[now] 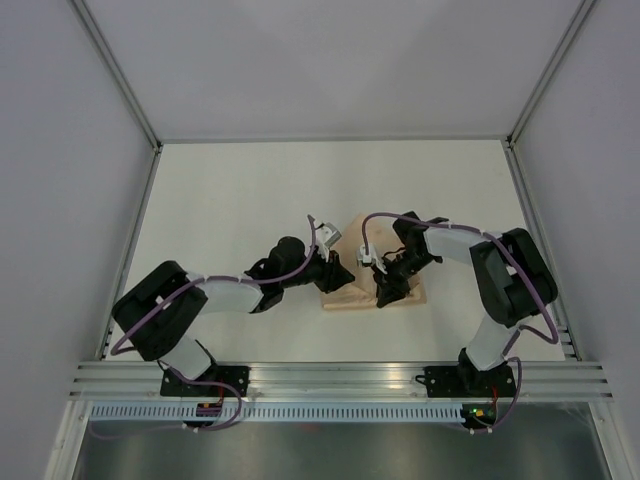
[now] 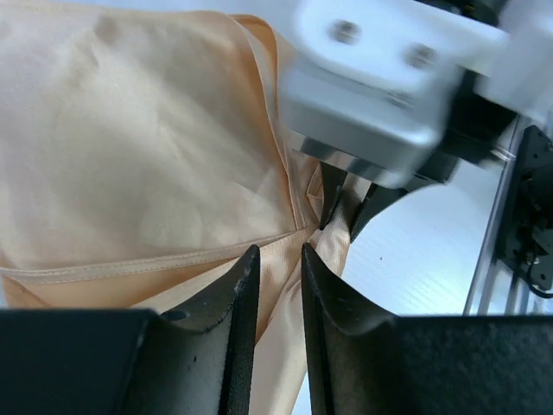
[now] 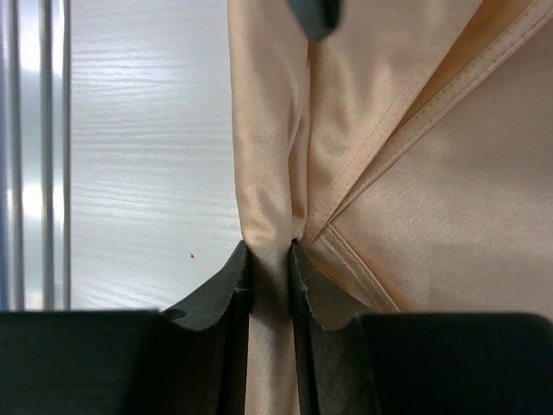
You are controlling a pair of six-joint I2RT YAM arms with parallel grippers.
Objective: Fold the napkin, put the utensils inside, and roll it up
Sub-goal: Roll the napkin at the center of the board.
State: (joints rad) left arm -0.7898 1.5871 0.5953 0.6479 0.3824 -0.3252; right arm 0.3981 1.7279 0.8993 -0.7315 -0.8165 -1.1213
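Observation:
The peach-orange napkin (image 1: 345, 295) lies folded into a small bundle on the table between my two arms. My left gripper (image 1: 345, 272) is at its left side and my right gripper (image 1: 385, 292) at its right, close together. In the left wrist view the left gripper (image 2: 281, 259) is part open above the napkin (image 2: 138, 147), and the right gripper's fingers (image 2: 333, 201) pinch a rolled strip along its edge just beyond. In the right wrist view the right gripper (image 3: 270, 255) is shut on a narrow rolled edge of the napkin (image 3: 449, 190). The utensil is hidden.
The white table (image 1: 300, 190) stretches behind the napkin to the enclosure walls. An aluminium rail (image 1: 340, 380) runs along the near edge and also shows in the left wrist view (image 2: 501, 233) and the right wrist view (image 3: 34, 147).

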